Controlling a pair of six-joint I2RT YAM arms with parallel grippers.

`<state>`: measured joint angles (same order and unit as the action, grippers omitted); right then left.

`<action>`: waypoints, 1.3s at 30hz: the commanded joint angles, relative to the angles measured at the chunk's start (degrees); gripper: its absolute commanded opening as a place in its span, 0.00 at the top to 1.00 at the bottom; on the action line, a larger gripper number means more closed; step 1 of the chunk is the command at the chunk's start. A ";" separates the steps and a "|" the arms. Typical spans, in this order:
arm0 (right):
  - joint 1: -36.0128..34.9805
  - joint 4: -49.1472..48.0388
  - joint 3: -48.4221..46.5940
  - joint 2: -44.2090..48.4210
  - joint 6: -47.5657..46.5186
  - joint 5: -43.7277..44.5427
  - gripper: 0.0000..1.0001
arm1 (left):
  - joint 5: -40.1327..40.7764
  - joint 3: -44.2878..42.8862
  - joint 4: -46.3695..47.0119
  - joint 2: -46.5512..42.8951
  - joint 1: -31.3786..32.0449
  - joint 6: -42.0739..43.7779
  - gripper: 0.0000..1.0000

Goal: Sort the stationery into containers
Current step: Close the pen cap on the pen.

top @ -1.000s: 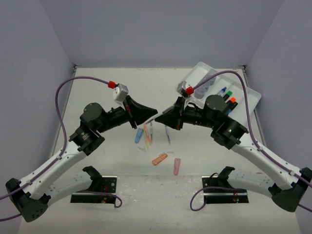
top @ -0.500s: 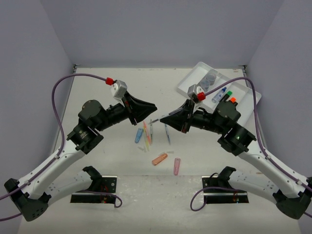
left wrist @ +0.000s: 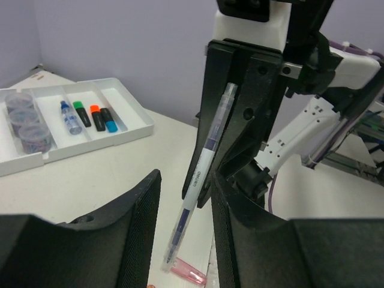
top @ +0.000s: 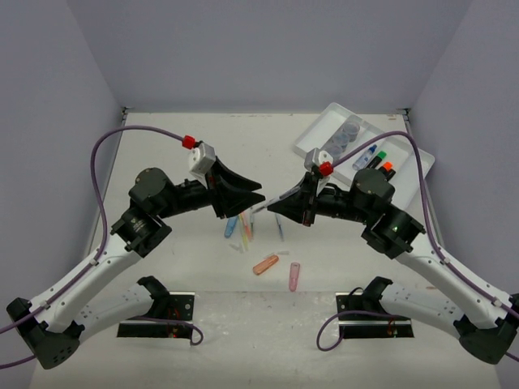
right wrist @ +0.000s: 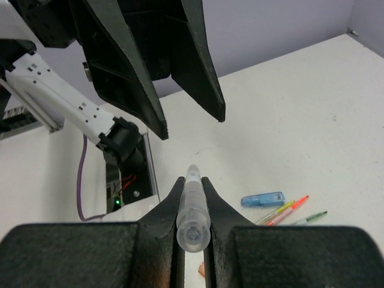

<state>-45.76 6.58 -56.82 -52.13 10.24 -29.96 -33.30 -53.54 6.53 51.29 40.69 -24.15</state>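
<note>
My right gripper [top: 281,204] is shut on a clear pen with blue ink [top: 261,209], held in the air and pointing left; the pen also shows in the right wrist view [right wrist: 193,211]. My left gripper [top: 253,194] is open, its jaws near the pen's [left wrist: 201,174] front end without touching it. The white tray [top: 319,132] at the back right holds three grey-blue pots [top: 347,134] and highlighters [top: 378,158]. A blue capsule [top: 231,225], thin pens [top: 246,228], an orange capsule [top: 265,264] and a pink capsule [top: 294,276] lie on the table.
Another thin pen [top: 279,226] lies on the table under the grippers. Two black stands [top: 158,312] [top: 373,312] sit at the near edge. Grey walls close in the table on three sides.
My left gripper has opened, its jaws still near the pen's tip. My right gripper kept the pen and shifted slightly.
</note>
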 commanded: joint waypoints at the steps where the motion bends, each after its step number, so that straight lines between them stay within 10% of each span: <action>1: -0.20 2.19 -1.45 -0.60 -4.73 -6.87 1.00 | -8.72 0.77 7.43 0.53 0.44 1.62 0.59; 27: -0.21 5.20 -3.83 -4.47 -6.46 -12.76 1.00 | -17.15 -1.04 17.02 9.36 1.41 -4.06 0.63; 39: -0.30 5.20 -5.25 -5.19 -5.76 -12.69 1.00 | -14.68 -1.13 15.79 10.50 2.16 -3.36 0.84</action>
<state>-45.76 12.80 -58.79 -57.06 4.50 -41.58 -48.76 -53.36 20.76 61.37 42.36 -27.44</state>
